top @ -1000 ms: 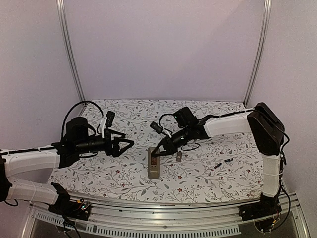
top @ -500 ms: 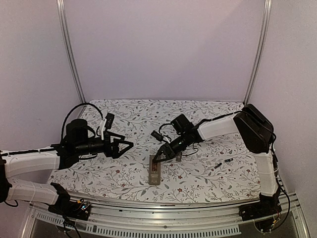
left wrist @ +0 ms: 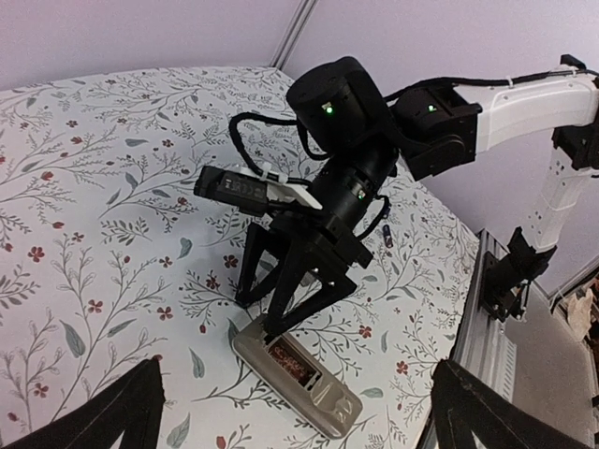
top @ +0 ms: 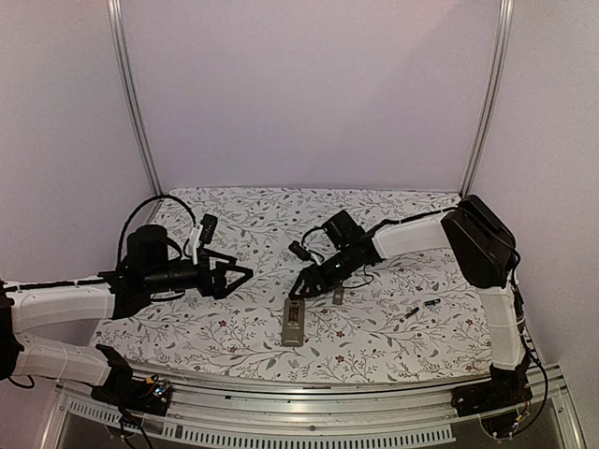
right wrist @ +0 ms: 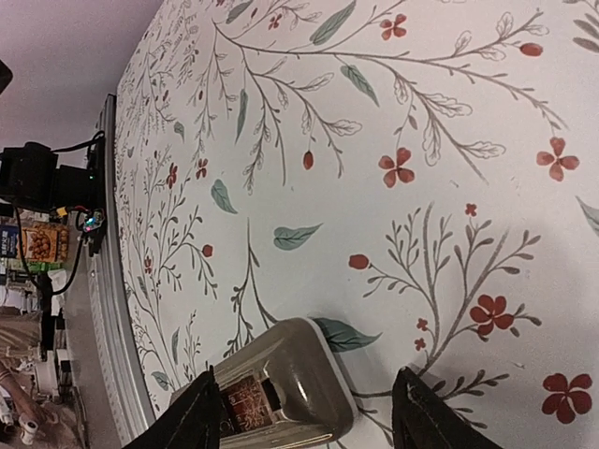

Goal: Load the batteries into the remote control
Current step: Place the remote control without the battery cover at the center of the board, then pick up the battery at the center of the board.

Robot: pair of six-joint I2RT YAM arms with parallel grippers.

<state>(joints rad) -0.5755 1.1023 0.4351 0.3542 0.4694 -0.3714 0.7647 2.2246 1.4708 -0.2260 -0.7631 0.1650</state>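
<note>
While its jaws stood apart and held nothing, the right gripper (top: pixel 299 289) hung low over the far end of the remote (top: pixel 293 323), one finger on either side of that end. From the left wrist view, one fingertip (left wrist: pixel 275 331) sat right at the remote's end; whether it touched could not be told. Behind it, the right arm (top: pixel 421 234) reached in from the right edge, forearm sloping down toward the middle and elbow folded high above its base.

Across from it, the left gripper (top: pixel 245 271) was wide open and empty, held level above the surface and aimed at the right gripper, its arm (top: pixel 65 304) stretched in from the left edge.

Back side up, the remote lay near the middle of the front edge, its recess (left wrist: pixel 292 361) showing dark reddish inside. Two batteries (top: pixel 422 308) lay close together toward the right edge, well apart from the remote. Between them and the remote lay a small grey piece (top: pixel 337 296).

Underneath was a white cloth (top: pixel 234 337) printed with leaves and red flowers. Pale lilac walls (top: pixel 309 94) closed the space, with metal posts (top: pixel 131 94) at the back corners.
</note>
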